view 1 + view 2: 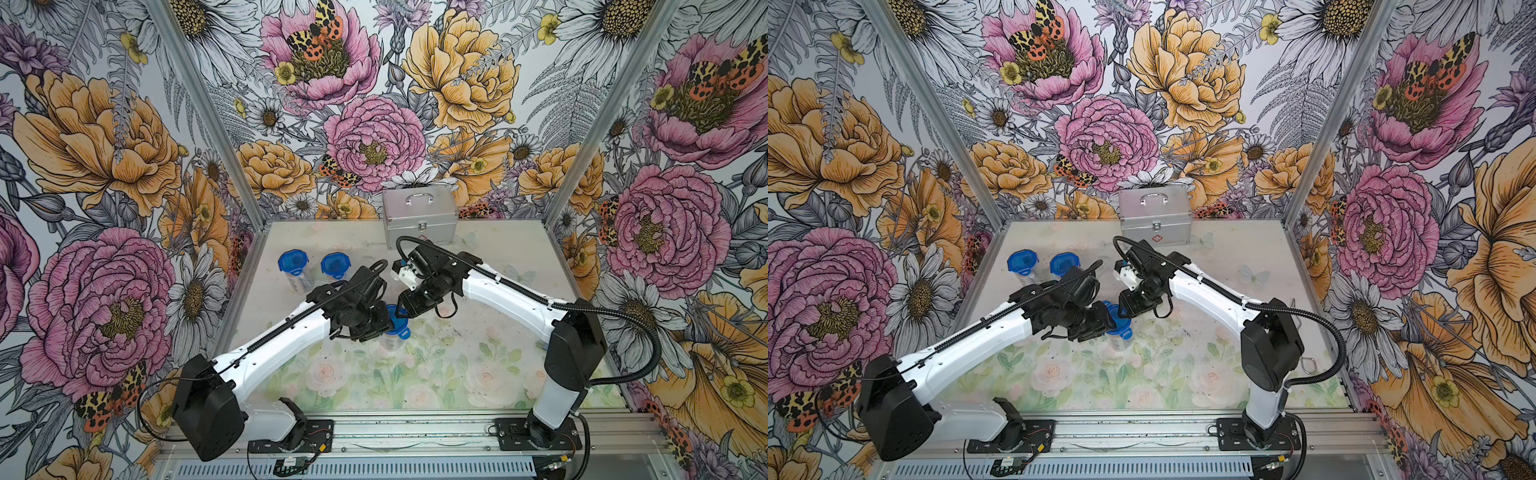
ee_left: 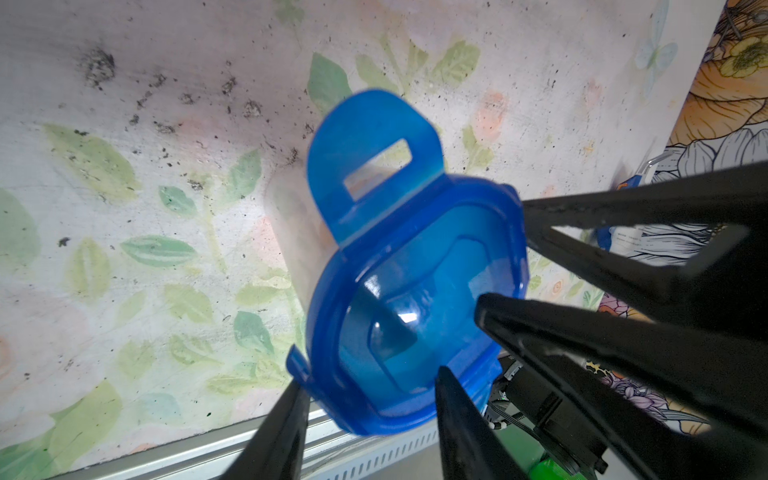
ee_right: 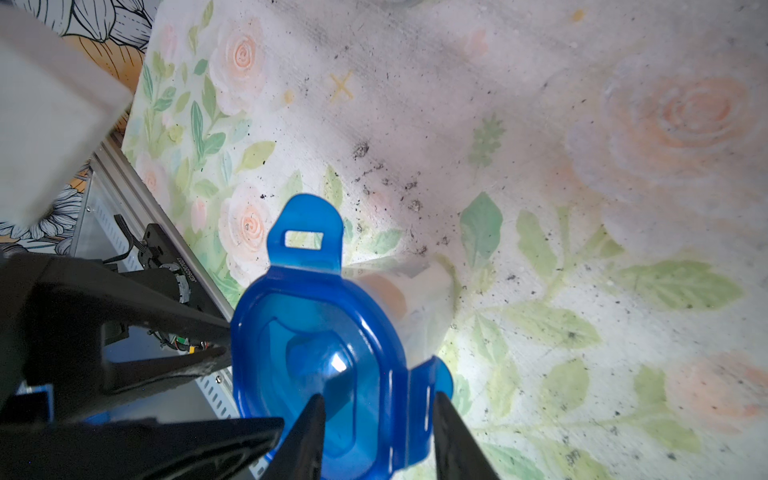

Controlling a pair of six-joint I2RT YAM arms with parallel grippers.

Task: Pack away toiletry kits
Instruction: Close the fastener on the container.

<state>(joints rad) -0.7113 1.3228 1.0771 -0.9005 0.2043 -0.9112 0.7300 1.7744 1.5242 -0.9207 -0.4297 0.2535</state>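
Left end effector and right end effector straddle the blue plastic clip-tab lid; I cannot tell whether either clamps it.

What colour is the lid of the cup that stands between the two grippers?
Translucent blue lid, seen best in the left wrist view.

light: bright, even | shadows: soft | glare: spot on blue lid | wrist views: foreground blurred
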